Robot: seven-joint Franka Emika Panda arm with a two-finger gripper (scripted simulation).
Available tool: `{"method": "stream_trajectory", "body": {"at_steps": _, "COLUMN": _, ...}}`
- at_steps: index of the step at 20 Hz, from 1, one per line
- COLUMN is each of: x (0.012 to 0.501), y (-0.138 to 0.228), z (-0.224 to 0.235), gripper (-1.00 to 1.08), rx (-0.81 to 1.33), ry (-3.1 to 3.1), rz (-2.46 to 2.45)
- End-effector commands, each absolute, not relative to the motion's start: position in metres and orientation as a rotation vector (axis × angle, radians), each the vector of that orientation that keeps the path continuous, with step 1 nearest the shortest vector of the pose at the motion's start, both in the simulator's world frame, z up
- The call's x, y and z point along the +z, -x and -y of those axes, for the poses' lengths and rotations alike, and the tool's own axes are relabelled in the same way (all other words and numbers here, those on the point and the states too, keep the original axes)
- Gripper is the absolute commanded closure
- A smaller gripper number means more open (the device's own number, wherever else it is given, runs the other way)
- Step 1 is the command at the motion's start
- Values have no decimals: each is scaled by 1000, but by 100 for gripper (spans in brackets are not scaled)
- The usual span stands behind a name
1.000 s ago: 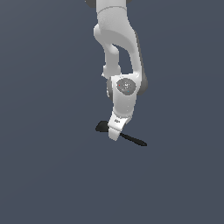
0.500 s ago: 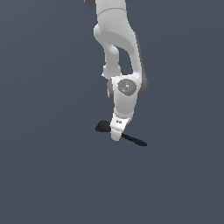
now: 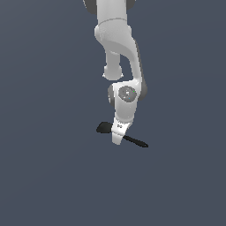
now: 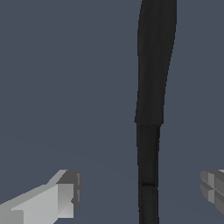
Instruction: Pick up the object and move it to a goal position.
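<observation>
The object point(image 3: 104, 128) is an all-black spatula lying flat on the dark grey floor. Its flat blade points toward the exterior view's left and its thin handle point(image 3: 137, 142) runs toward the right. My gripper point(image 3: 117, 139) is down at floor level over the middle of the spatula, hiding that part. In the wrist view the spatula point(image 4: 153, 87) runs lengthwise between the two fingers. One finger point(image 4: 65, 194) and the other finger point(image 4: 213, 186) stand well apart on either side, with grey floor showing between each and the spatula. The gripper point(image 4: 142, 188) is open around it.
The white arm point(image 3: 119, 48) comes down from the top of the exterior view. Plain dark grey floor point(image 3: 48, 176) surrounds the spatula on all sides, with no other objects in sight.
</observation>
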State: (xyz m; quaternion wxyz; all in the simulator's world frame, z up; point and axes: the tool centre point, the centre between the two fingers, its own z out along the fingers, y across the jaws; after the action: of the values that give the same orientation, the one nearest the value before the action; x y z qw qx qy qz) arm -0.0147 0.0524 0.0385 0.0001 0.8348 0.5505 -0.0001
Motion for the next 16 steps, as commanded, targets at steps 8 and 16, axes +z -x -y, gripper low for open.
{"method": "stream_trajectory", "body": {"at_steps": 8, "x": 17, "y": 14, "z": -52, "gripper": 108, "rx": 0, "ry": -2621, "rz": -1732}}
{"method": "stream_trajectory", "body": {"at_steps": 16, "x": 17, "y": 14, "z": -52, "gripper": 108, "rx": 0, "ry": -2621, "rz": -1732}}
